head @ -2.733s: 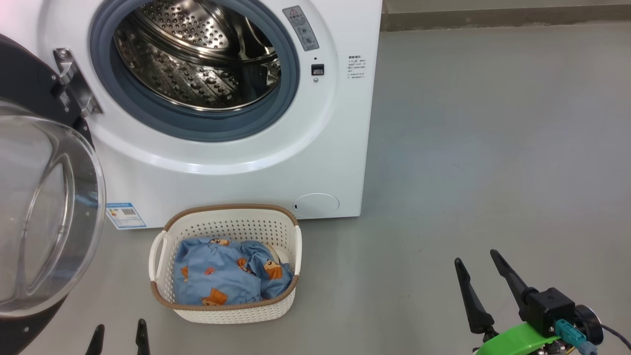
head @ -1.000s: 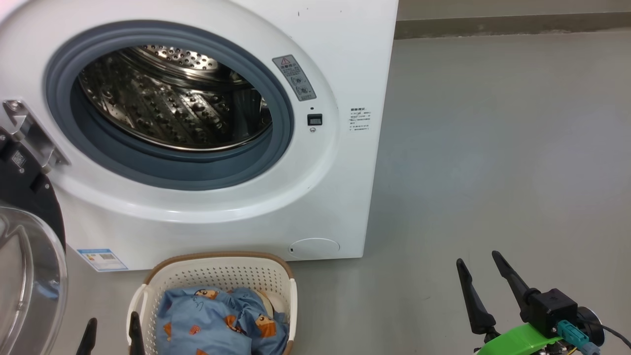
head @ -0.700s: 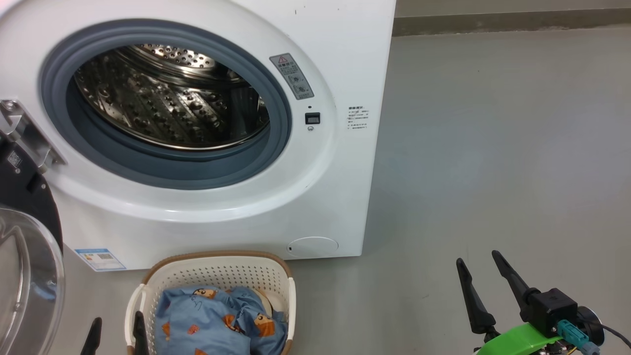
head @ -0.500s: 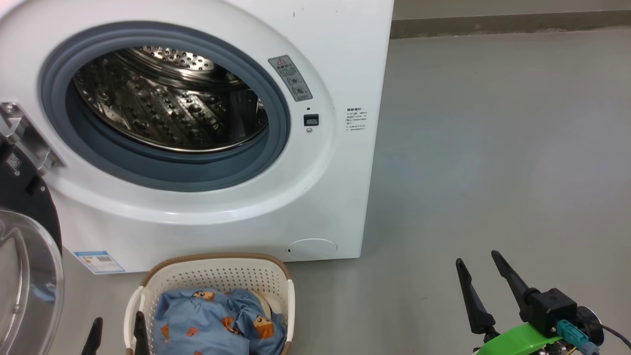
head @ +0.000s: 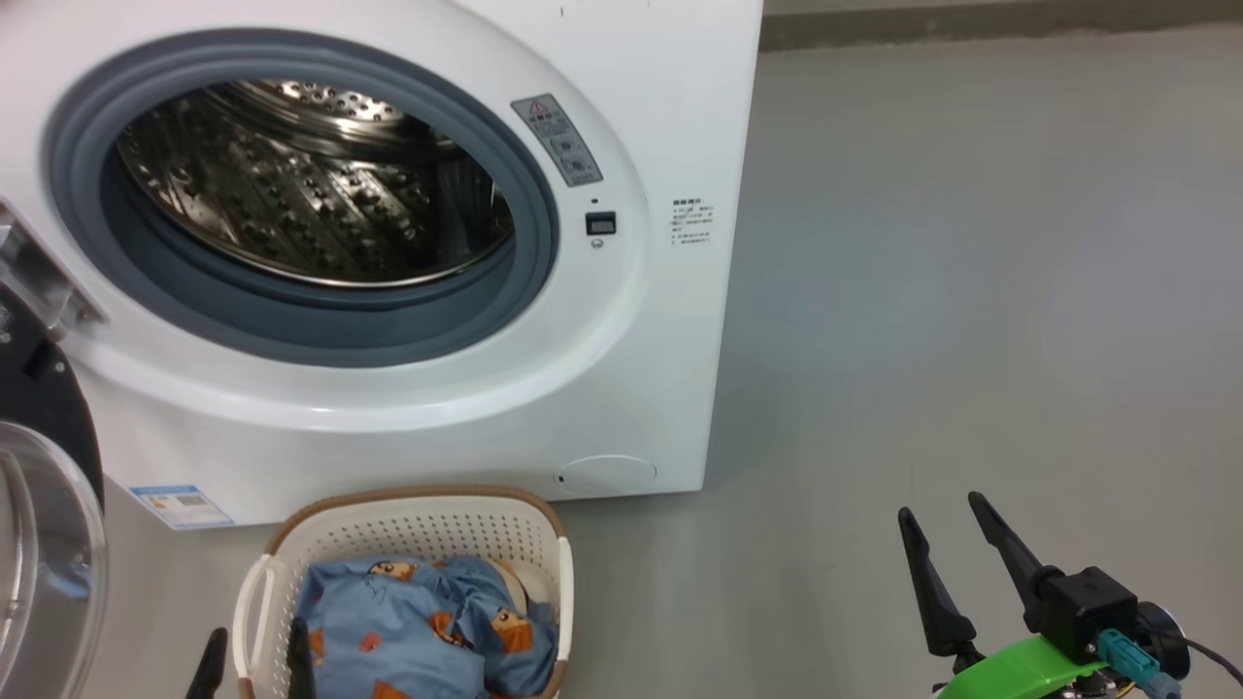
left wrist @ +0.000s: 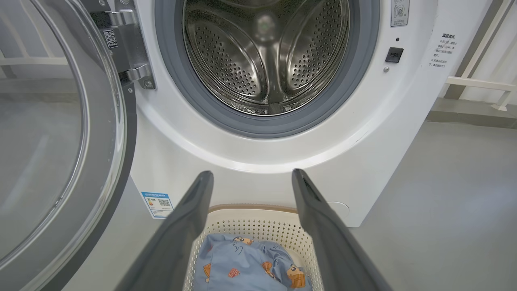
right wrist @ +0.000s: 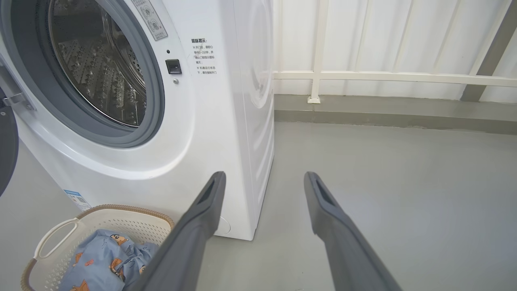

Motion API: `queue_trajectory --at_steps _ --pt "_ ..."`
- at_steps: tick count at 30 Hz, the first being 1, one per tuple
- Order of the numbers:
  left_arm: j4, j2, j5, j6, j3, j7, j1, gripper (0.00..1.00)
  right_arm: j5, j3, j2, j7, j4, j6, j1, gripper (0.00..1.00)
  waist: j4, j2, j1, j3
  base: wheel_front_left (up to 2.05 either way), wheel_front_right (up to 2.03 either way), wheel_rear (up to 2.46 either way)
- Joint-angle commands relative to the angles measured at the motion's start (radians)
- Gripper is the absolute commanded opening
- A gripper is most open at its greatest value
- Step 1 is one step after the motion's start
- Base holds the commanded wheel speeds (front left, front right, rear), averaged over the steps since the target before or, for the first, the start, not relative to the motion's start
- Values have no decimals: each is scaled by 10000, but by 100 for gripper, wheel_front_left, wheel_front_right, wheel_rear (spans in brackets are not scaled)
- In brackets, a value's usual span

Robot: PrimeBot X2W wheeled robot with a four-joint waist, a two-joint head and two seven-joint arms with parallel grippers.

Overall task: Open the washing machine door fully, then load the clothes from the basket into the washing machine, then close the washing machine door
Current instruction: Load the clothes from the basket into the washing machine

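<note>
Bright, even light, soft shadows, glints inside the washing machine [head: 621, 388], wide-angle bowing in wrist views

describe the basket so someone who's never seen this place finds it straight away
Find the big white washing machine with its round opening. On the grey floor right in front of it, below the opening, sits the basket. It is cream perforated plastic with a brown rim, and holds light blue clothes with orange cartoon prints.

washing machine [head: 670, 116] 1 | washing machine door [left wrist: 60, 141] 1 | basket [head: 408, 500] 1 | clothes [head: 418, 631] 1 heap | end effectors [head: 257, 629] [head: 938, 505] 2
</note>
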State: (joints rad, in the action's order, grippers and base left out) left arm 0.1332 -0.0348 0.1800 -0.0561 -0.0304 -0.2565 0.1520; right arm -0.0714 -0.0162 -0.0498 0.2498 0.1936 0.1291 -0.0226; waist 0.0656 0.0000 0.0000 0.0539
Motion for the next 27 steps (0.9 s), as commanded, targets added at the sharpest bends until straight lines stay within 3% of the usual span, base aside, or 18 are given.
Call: queue_trajectory --at_steps 1,27 --pt "-92 -154 115 33 -245 -53 -398 100 -106 211 -5 120 -293 16 -385 100 -28 0 0 184 0 0 0" --pt "1514 -154 824 -72 509 -53 -2662 100 -48 79 -126 120 -691 16 -1248 100 -286 0 0 2908 0 0 0"
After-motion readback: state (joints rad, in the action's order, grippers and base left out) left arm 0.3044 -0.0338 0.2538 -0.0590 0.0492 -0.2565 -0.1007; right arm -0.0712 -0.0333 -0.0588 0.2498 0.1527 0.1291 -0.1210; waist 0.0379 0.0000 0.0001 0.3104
